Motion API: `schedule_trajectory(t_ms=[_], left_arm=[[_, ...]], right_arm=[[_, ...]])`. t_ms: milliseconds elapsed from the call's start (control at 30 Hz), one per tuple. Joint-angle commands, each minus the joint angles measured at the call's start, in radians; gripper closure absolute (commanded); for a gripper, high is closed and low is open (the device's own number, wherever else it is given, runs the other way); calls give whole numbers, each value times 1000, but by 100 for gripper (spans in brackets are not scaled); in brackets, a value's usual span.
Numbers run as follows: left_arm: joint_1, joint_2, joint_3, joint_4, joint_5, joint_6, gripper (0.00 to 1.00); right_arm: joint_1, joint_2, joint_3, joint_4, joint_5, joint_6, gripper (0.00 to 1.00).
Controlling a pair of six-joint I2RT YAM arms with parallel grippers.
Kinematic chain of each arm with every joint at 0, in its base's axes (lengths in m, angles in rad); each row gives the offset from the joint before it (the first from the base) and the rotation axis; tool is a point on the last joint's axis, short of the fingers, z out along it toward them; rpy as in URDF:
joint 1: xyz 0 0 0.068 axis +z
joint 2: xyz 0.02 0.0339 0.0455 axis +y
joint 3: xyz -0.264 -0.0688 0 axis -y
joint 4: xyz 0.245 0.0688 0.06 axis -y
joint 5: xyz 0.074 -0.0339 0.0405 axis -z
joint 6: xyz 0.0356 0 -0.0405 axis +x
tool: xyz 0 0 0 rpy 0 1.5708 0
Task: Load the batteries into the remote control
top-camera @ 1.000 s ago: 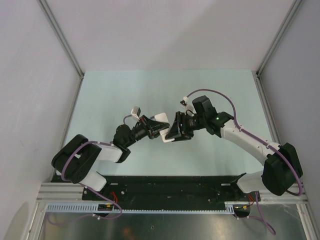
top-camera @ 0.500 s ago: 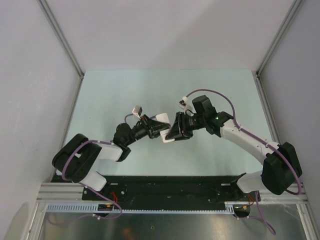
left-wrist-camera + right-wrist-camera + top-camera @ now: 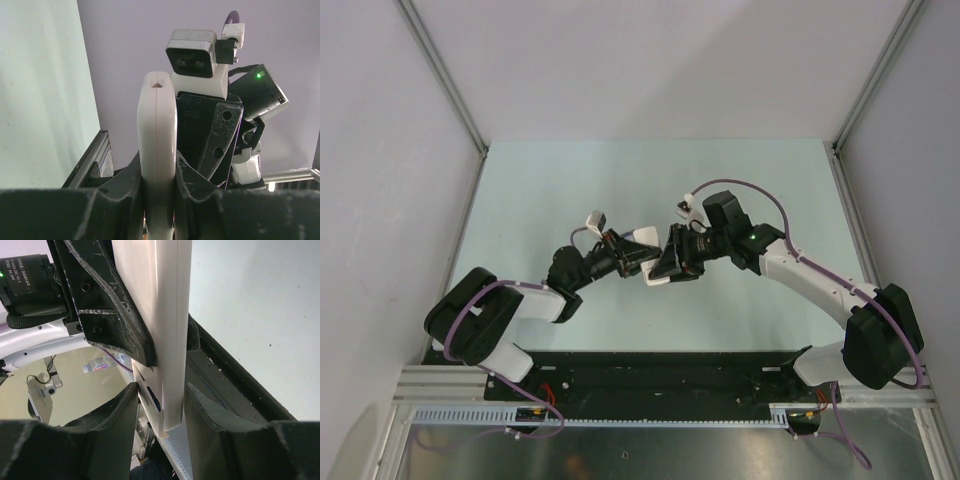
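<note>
Remote control (image 3: 156,125): aloft over the tabletop (image 3: 550,190) middle — edge-on, long axis running front to back
Left claw (image 3: 157,172): pinching the middle
Right claw (image 3: 161,395): straddles one end — cannot tell if pinched

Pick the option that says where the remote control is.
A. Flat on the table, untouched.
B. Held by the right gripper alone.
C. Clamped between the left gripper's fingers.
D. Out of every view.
C: the left wrist view shows the remote control edge-on, pinched in the left gripper.
</note>
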Motion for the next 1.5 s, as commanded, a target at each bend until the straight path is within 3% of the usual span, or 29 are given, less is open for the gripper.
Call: schedule_trajectory(t_ms=[0, 300, 600, 1067, 1467], left_arm=[[-12, -15, 51, 243, -2, -12, 100], [-13, -16, 47, 243, 3, -12, 100], [-13, -4, 25, 243, -11, -9, 100], [-6, 2, 10, 242, -16, -13, 100], [25, -22, -19, 245, 3, -22, 100]], right_arm=[[10, 12, 0, 27, 28, 13, 54], [15, 14, 0, 33, 31, 22, 53], [7, -15, 2, 58, 40, 54, 37], [-50, -89, 2, 13, 11, 21, 30], [-100, -108, 2, -70, -11, -73, 36]])
